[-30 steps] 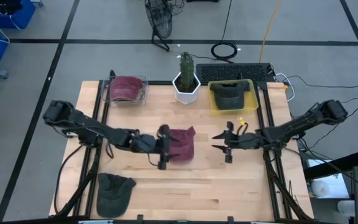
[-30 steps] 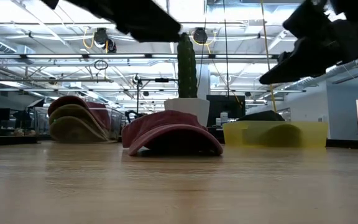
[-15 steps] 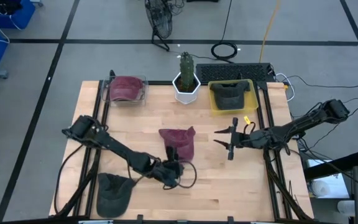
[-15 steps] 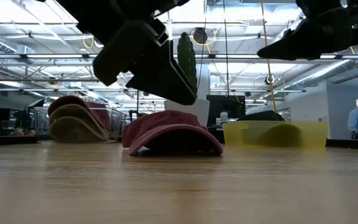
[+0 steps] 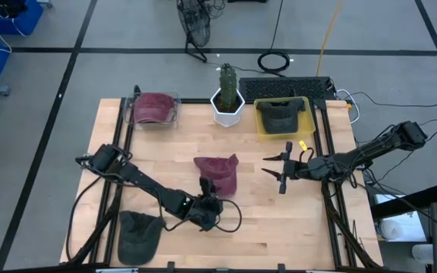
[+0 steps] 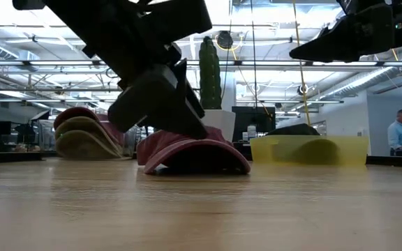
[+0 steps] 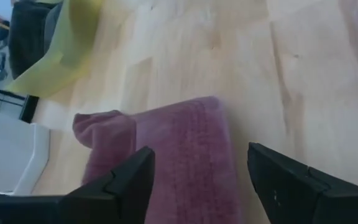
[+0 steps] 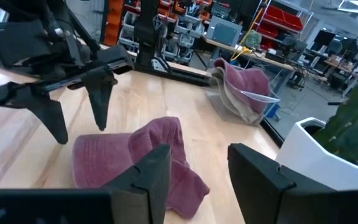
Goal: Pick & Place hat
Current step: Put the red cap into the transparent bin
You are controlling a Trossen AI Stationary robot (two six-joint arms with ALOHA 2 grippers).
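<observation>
Maroon hat lies ungrasped mid-table, just ahead of the left gripper, whose fingers stand wide; pick and placement both remain. Right gripper, fingers apart and empty, waits beside it. Beyond: potted cactus, yellow bin with dark hat. Another dark hat lies at the near left.

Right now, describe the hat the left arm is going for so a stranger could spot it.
Start at the white cactus pot at the table's back edge and come forward to mid-table. The maroon hat lies alone on bare wood, unlike the maroon one in the clear bin or the dark ones elsewhere.
</observation>
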